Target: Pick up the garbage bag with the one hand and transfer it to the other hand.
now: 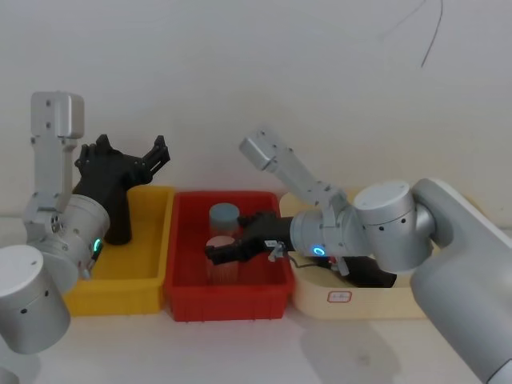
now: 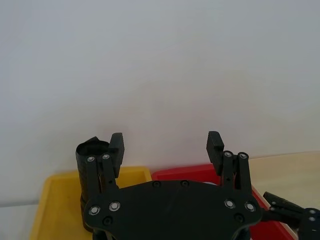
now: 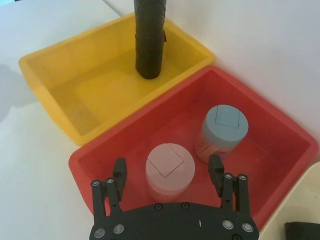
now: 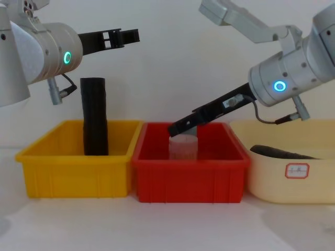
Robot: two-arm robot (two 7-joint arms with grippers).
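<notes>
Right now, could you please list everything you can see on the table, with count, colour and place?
Black rolled plastic garbage bag: one, black, standing upright in the yellow bin.
Yellow plastic bin: one, yellow, on the robot's left.
Red plastic bin: one, red, in the middle.
Cream plastic bin: one, cream, on the right, white label on its front, a dark object inside.
Pink-lidded round jar: one, in the red bin.
Blue-lidded round jar: one, in the red bin, behind the pink one.
Left end effector: black, open, raised above the yellow bin.
Right end effector: black, open, on either side of the pink-lidded jar.
</notes>
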